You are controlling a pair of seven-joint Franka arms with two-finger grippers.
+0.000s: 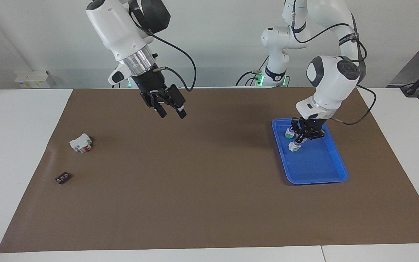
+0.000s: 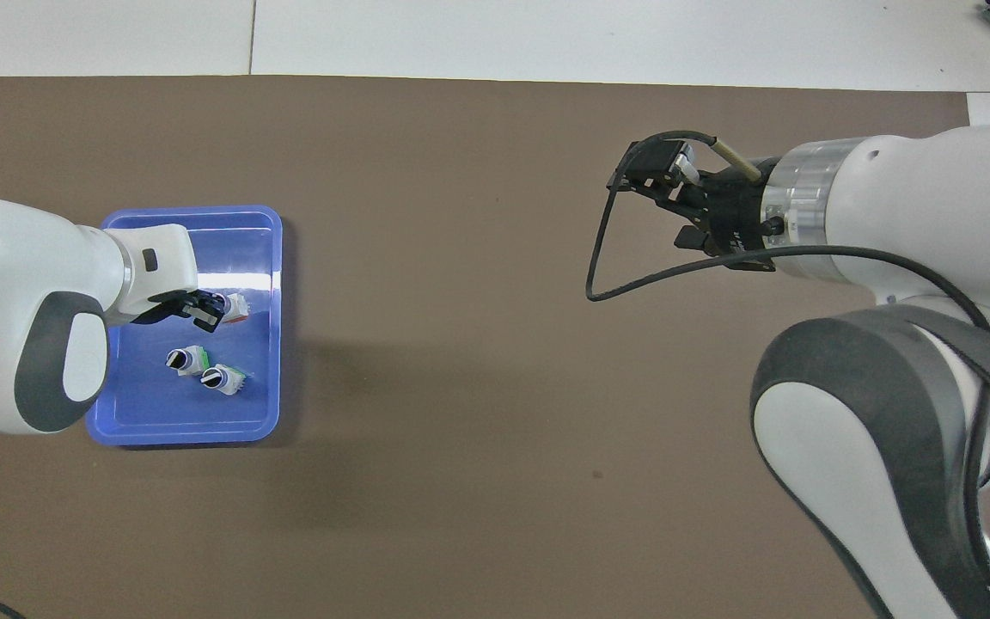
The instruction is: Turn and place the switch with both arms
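a: switch [image 2: 229,307] is held up above the blue tray [image 2: 276,258] at the left arm's end, left gripper's fingers closed around it.
b: two more switches [image 2: 205,368] lie in that tray, nearer the robots.
a: right gripper [image 1: 172,110] hangs open over the brown mat [image 1: 209,189]; white block [image 1: 80,142] and black strip [image 1: 62,178] lie at its end.

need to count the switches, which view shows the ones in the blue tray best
The overhead view. It shows three switches: two lying free in the blue tray and one held above it by the left gripper. In the facing view the left gripper hides much; only two white-green pieces show.
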